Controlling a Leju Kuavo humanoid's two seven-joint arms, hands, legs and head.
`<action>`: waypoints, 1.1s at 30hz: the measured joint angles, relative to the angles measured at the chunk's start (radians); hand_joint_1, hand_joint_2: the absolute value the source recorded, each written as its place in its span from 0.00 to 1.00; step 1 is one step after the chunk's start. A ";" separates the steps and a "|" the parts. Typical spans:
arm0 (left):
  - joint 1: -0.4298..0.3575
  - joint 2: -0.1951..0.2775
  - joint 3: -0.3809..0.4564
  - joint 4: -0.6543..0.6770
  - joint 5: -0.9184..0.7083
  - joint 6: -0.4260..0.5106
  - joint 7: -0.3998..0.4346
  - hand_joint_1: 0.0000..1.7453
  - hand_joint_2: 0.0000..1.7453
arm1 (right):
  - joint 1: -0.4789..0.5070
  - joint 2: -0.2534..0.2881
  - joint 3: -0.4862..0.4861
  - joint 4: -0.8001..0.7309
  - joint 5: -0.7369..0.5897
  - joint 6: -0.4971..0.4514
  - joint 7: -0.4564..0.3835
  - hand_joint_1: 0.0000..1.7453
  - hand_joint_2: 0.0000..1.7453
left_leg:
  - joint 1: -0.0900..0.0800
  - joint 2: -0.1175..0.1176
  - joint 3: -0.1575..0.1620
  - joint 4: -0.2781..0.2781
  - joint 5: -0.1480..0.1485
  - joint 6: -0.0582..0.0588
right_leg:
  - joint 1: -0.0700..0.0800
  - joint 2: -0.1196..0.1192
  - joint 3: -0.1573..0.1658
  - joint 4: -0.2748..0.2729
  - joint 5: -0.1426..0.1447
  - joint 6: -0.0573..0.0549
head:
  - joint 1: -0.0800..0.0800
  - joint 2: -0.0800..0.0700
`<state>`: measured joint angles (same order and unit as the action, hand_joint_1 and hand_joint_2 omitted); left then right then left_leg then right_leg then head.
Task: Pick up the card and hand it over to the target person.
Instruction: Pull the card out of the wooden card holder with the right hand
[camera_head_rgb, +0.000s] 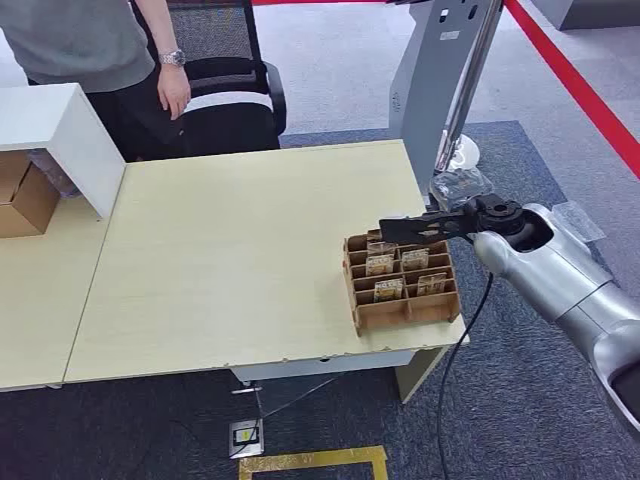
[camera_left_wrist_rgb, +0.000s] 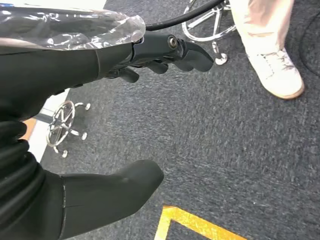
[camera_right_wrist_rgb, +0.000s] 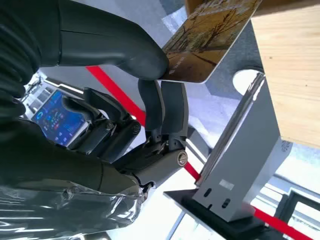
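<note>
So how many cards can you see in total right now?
5: four stand in the cardboard organizer at and; one card is pinched in the right hand. More may be hidden under that hand.

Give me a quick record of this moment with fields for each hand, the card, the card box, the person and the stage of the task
right hand: pinches the card between thumb and fingers, over the box
left hand: holds nothing, fingers apart, above grey carpet
card box: brown divided tray near the table's right edge, more cards in it
person: stands behind the table's far left
stage: card gripped, not yet handed over
</note>
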<state>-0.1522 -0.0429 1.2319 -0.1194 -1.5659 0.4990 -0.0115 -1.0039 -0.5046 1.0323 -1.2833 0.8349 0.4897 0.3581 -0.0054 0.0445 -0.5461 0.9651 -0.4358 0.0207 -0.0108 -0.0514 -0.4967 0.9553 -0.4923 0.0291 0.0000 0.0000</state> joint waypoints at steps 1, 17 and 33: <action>0.000 -0.001 0.001 0.000 0.001 0.001 -0.002 0.00 1.00 | -0.004 -0.001 0.002 -0.005 0.001 0.004 0.001 1.00 1.00 | 0.000 0.000 0.000 0.000 0.000 0.000 | 0.000 0.000 0.000 0.000 0.000 0.000 | 0.000 0.000; -0.003 -0.008 0.044 0.004 0.010 0.011 -0.014 0.00 1.00 | -0.006 0.022 -0.092 -0.202 -0.439 -0.075 0.071 1.00 1.00 | 0.000 0.001 0.001 -0.001 0.000 0.000 | 0.001 0.000 0.001 -0.001 0.000 0.000 | 0.000 0.000; -0.008 -0.013 0.086 0.013 0.006 0.051 -0.024 0.00 1.00 | 0.319 0.148 -0.545 -0.099 -1.299 -0.737 -0.430 1.00 1.00 | 0.002 -0.004 0.002 -0.003 0.002 -0.001 | 0.002 0.000 0.003 -0.005 0.002 -0.001 | 0.000 0.000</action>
<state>-0.1601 -0.0557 1.3182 -0.1066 -1.5595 0.5501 -0.0359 -0.6850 -0.3564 0.4869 -1.3824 -0.4643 -0.2469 -0.0721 -0.0030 0.0410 -0.5443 0.9623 -0.4338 0.0196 -0.0088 -0.0518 -0.4932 0.9503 -0.4903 0.0283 0.0000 0.0000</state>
